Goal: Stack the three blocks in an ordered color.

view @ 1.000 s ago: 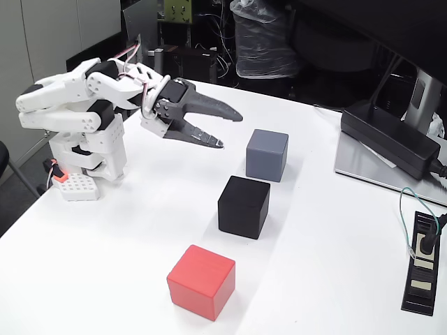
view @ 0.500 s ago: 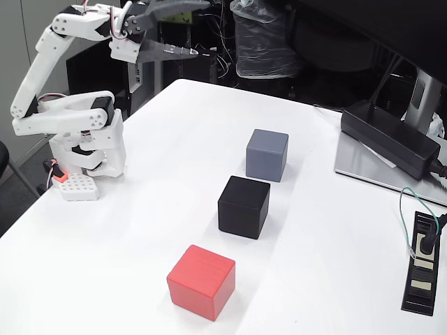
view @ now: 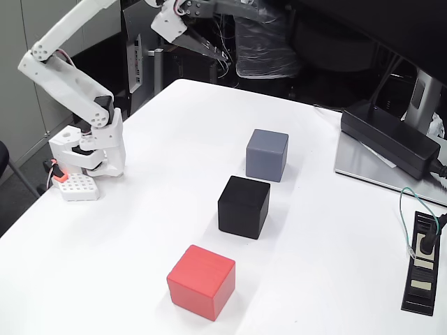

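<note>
Three cubes lie apart in a diagonal row on the white table [view: 140,237] in the fixed view. The blue-grey block [view: 267,155] is farthest back, the black block [view: 244,206] is in the middle, and the red block [view: 201,281] is nearest the front edge. None rests on another. My gripper [view: 236,33] is raised high above the table's far edge, well up and to the left of the blue-grey block. Its jaws stand open with nothing between them. The upper finger blends into the dark background.
The white arm base [view: 94,150] stands at the table's left edge, next to a small white perforated block with an orange part [view: 75,185]. A black power brick [view: 391,138] on a grey plate and a black socket strip [view: 421,272] with cable occupy the right side.
The arm has unfolded and swung upward. The gripper rose from just above the table left of the blue-grey block to high over the far edge. The blocks have not moved.
</note>
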